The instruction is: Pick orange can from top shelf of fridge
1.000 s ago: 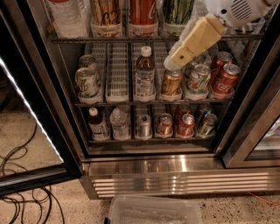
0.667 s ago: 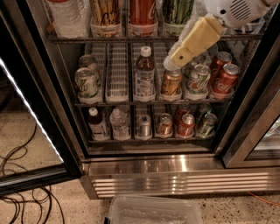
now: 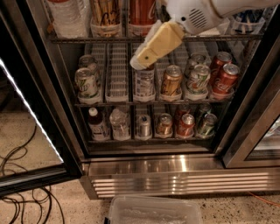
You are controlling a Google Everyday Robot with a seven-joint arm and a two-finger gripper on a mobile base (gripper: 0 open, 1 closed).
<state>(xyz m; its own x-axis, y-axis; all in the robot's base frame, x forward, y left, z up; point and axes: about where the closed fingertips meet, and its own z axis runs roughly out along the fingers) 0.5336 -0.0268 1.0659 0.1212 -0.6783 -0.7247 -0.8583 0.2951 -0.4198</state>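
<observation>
Gripper (image 3: 142, 60) inside fridge (image 3: 175, 167), just below top shelf (image 3: 72, 40), at 4 o'clock from orange can (image 3: 105, 17), apart. Grip state: can't tell.

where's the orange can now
The orange can stands on the top shelf at the camera view's upper edge, between a clear bottle and a red can; the gripper is below and right of it.

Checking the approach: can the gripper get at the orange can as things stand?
Probably yes. The gripper hangs at the open fridge, over a labelled bottle, down-right of the orange can. That can stands at the front of its lane, nothing before it, though a clear bottle stands close beside it.
</observation>
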